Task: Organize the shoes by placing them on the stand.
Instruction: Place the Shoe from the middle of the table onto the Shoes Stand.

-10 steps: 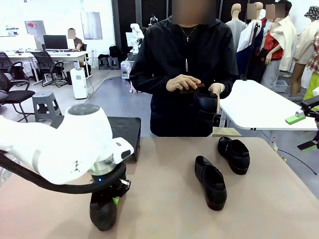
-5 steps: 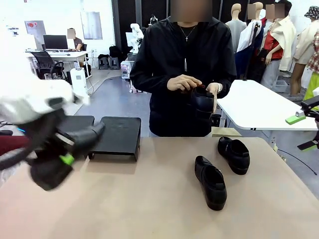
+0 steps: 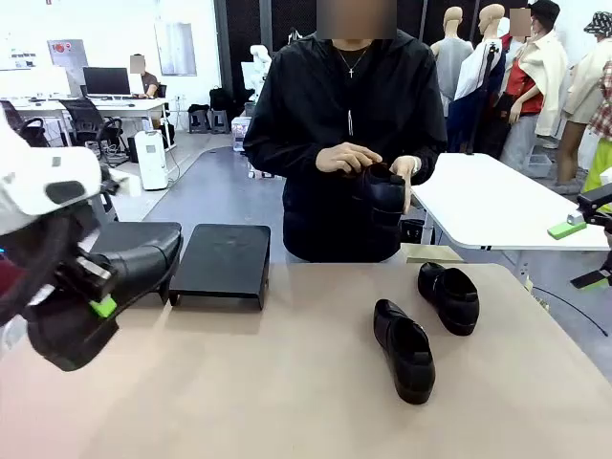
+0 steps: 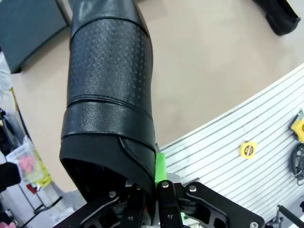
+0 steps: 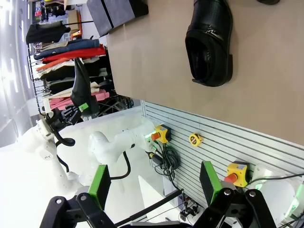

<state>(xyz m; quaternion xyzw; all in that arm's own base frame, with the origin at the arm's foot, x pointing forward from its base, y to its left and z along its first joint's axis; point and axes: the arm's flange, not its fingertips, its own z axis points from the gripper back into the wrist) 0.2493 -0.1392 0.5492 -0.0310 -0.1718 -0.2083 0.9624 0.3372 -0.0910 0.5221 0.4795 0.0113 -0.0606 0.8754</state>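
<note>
My left gripper (image 3: 96,308) is shut on the heel rim of a black shoe (image 3: 124,277), which hangs above the table's left edge with its toe pointing toward the stand (image 3: 225,263). In the left wrist view the shoe (image 4: 109,95) rises from my shut gripper (image 4: 156,183), with the stand's corner (image 4: 28,28) beyond. Two more shoes lie on the table's right half, one nearer (image 3: 406,349) and one farther (image 3: 449,296). The person holds another shoe (image 3: 382,191) in both hands. My right gripper (image 3: 574,255) stands open at the far right, off the table. Its view shows its spread green pads (image 5: 100,183) and the nearer shoe (image 5: 209,42).
The stand's second unit (image 3: 129,231) sits left of the first, partly behind the held shoe. A white table (image 3: 497,206) stands behind the person at the right. Bare tabletop (image 3: 287,382) lies between the stand and the two loose shoes.
My left gripper has lifted the shoe from the table's front left and swung it up and leftward. It now hangs tilted, toe toward the stand. The person has turned the shoe in their hands slightly.
</note>
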